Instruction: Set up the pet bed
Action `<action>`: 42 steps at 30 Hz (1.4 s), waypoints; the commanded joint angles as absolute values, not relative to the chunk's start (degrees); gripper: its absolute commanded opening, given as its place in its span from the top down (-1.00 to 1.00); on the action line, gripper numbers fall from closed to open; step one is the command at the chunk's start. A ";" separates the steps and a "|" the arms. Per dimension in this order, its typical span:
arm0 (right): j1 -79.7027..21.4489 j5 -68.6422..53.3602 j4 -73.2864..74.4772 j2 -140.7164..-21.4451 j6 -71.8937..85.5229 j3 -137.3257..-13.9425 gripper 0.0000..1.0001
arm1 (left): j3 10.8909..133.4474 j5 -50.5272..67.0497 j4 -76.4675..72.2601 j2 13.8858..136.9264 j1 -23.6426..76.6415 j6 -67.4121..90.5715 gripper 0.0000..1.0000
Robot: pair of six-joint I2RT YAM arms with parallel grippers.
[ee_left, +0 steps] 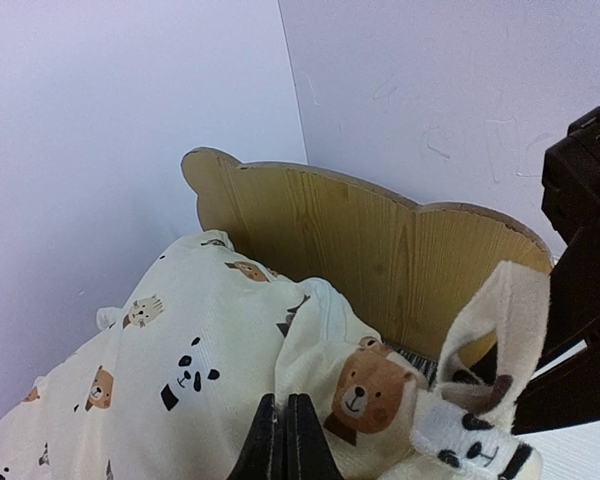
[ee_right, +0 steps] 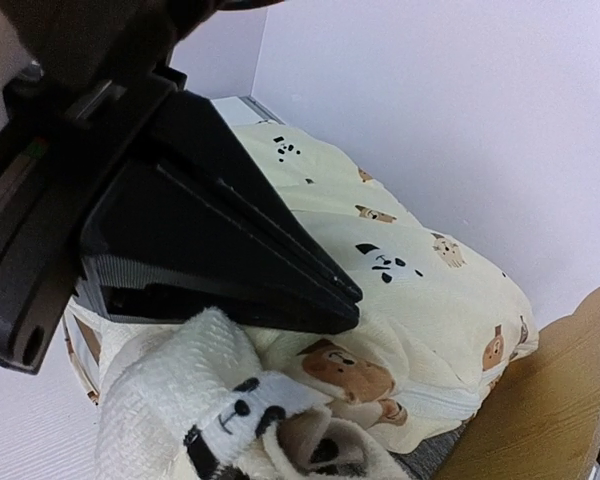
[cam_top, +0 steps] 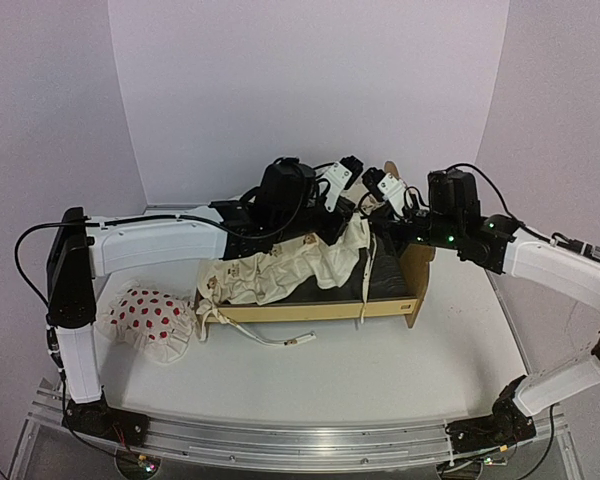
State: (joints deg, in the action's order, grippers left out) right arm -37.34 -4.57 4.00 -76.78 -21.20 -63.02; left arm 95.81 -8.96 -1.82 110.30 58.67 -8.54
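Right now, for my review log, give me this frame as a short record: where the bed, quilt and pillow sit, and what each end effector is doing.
pet bed: middle of the table, headboard at its right end
quilt: bunched across the bed, right end lifted near the headboard
pillow: on the table, left of the bed
left end effector: shut on the quilt
right end effector: shut on the quilt's ruffled edge
status: quilt not spread flat, pillow not in the bed

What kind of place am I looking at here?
Probably a robotics lab test bench: two robot arms bolted to a white table, plain walls around it, and a small pet bed with an animal-print quilt.
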 commanded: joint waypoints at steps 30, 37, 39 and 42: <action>-37.45 2.56 2.05 -77.15 -12.12 -50.40 0.99 | 94.54 -8.56 -4.12 106.86 58.36 -6.95 1.00; -37.49 7.91 3.38 -80.11 -5.78 -48.90 0.70 | 94.45 -7.93 -3.82 107.86 58.36 -6.49 1.00; -37.48 8.05 5.22 -80.56 -3.28 -48.74 0.57 | 94.46 -7.51 -3.85 108.47 58.36 -6.13 1.00; -37.44 8.87 9.35 -80.75 -0.59 -49.24 0.41 | 94.50 -6.97 -3.79 109.63 58.39 -5.46 1.00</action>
State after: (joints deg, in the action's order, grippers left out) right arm -37.32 6.24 5.08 -80.27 -6.33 -49.19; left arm 94.35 -7.53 -2.55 110.19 58.70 -6.96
